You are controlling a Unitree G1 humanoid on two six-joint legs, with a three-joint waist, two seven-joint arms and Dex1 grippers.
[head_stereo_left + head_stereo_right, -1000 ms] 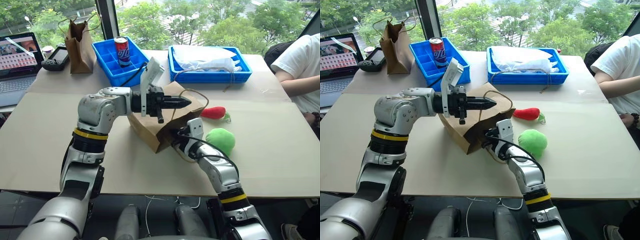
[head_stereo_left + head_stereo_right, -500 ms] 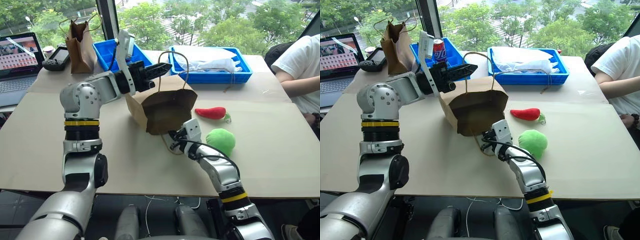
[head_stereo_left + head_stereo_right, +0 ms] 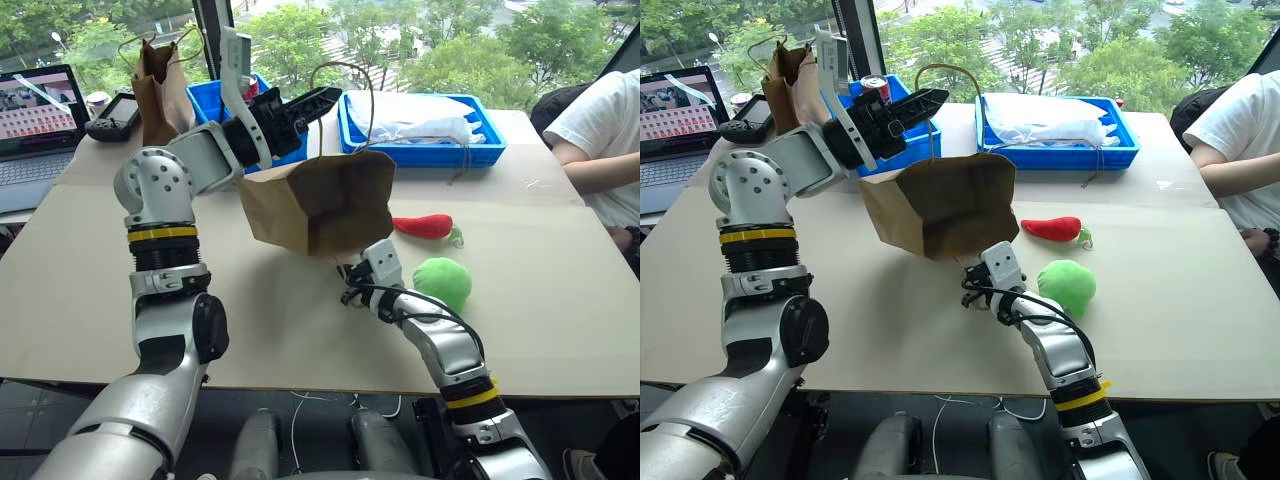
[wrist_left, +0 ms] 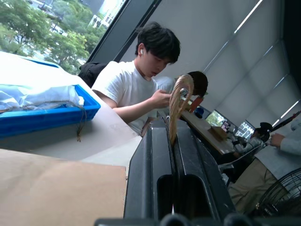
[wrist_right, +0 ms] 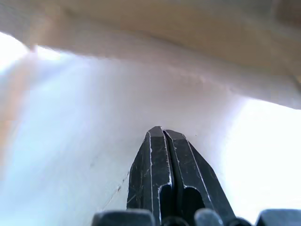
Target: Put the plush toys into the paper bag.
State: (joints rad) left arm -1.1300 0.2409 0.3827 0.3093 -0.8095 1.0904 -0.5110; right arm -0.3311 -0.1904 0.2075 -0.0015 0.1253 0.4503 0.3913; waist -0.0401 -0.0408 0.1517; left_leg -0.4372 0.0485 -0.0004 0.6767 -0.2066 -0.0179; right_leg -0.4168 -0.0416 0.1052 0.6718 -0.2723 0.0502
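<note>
Left hand (image 3: 318, 98), clamped on a loop handle, has hoisted the paper bag (image 3: 320, 200) off the tabletop (image 3: 560, 300), mouth open toward me. Right hand (image 3: 349, 283), fingers together, rests below it. Chili pepper (image 3: 424, 225) and green ball (image 3: 442, 281) remain outside, beside it.

The left hand (image 3: 325, 97) has risen from low over the desk (image 3: 560, 300) and swung toward 11 o'clock, its closed fingers clamped on one twisted loop handle (image 4: 178, 101). The wide light-brown kraft paper bag (image 3: 320, 200) has come up with it: a second ago it lay slumped on its side; now it hangs from that handle, largely lifted off the desk, body tilted. The right hand (image 3: 345, 285), earlier at the bag's mouth, now sits just below the bag's lower edge at 6 o'clock, outside it.
</note>
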